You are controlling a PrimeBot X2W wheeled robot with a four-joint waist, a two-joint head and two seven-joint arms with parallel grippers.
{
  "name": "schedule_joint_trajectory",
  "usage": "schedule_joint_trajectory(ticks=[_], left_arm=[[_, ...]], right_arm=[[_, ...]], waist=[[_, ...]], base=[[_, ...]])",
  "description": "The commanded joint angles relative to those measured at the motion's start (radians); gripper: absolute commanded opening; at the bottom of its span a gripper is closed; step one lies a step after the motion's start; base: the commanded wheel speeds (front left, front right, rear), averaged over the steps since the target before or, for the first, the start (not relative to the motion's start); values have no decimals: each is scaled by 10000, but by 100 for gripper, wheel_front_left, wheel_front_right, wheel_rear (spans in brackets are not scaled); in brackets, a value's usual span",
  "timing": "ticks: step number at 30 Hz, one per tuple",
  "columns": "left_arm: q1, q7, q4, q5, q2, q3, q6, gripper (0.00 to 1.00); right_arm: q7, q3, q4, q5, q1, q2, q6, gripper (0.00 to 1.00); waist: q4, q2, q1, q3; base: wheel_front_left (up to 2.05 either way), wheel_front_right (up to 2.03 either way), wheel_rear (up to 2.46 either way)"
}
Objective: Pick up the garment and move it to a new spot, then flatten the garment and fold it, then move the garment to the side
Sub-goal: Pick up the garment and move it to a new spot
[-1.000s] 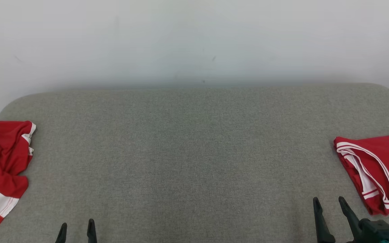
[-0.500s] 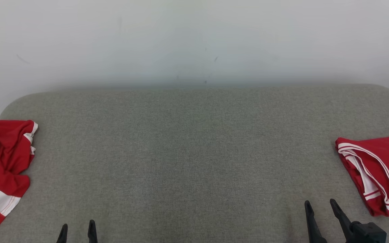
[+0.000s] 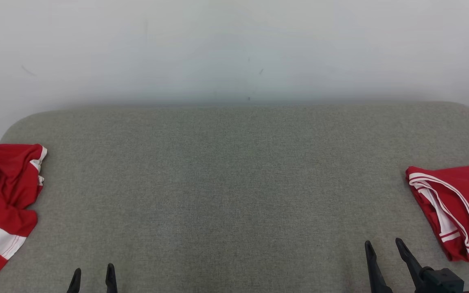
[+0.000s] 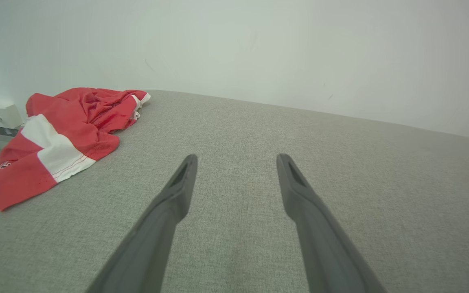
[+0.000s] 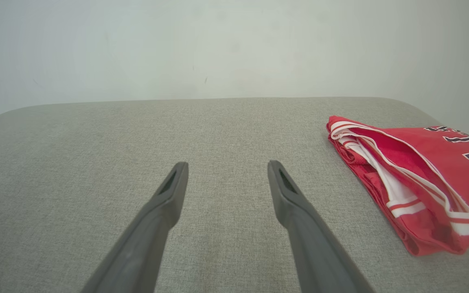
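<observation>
A pale wall [image 3: 234, 49] is seen behind a wide counter [image 3: 234, 183] covered in grey fabric. At the counter's left end a crumpled red-and-white garment [image 3: 2, 195] is heaped, partly cut off by the head view's border. Whether any of it hangs over the counter's edge cannot be told. At the right end a folded red jersey [image 3: 458, 203] with dark lettering is laid flat. It is judged to be finished with, so the crumpled garment is taken as the piece to be picked up.

Trouble is most likely at the first grasp. If only a top ridge of the heap is pinched, the cloth may be dragged in a bunch rather than lifted. If two layers are caught together, it may later refuse to be spread flat. If it is pulled outward instead of towards the middle, it could be slid off the counter's end. The folded jersey could also be snagged and undone if the right arm is swung past it carelessly.

The left jaws are held wide open and empty, low over the counter. The garment lies ahead and to their left, apart from them and untouched. The right jaws are likewise spread wide with nothing between them. The jersey lies near them to the right, and the garment is well apart across the counter.

A small white box [image 4: 3, 114] is seen beyond the garment.
</observation>
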Motion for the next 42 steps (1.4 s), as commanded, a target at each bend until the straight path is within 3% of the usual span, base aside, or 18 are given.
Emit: schedule_joint_trajectory(ticks=[1, 12, 33, 42], left_arm=[[-102, -26, 6, 49, -13, -18, -26, 100], [-129, -26, 73, 97, -11, -134, 181, 100], [305, -26, -228, -23, -12, 313, 377, 100], [670, -26, -727, -487, -15, 674, 716, 100]], right_arm=[[-63, 25, -40, -44, 18, -70, -29, 100], [-74, 159, -151, -88, 86, -107, -29, 100], [-200, 683, -268, -257, -94, -44, -29, 100], [-45, 1442, -18, -65, -780, -334, -29, 100]], waist=[[28, 0, 0, 2], [944, 0, 0, 0], [4904, 0, 0, 17], [5247, 0, 0, 453]], base=[[0, 0, 0], [0, 0, 0], [0, 0, 0], [0, 0, 0]])
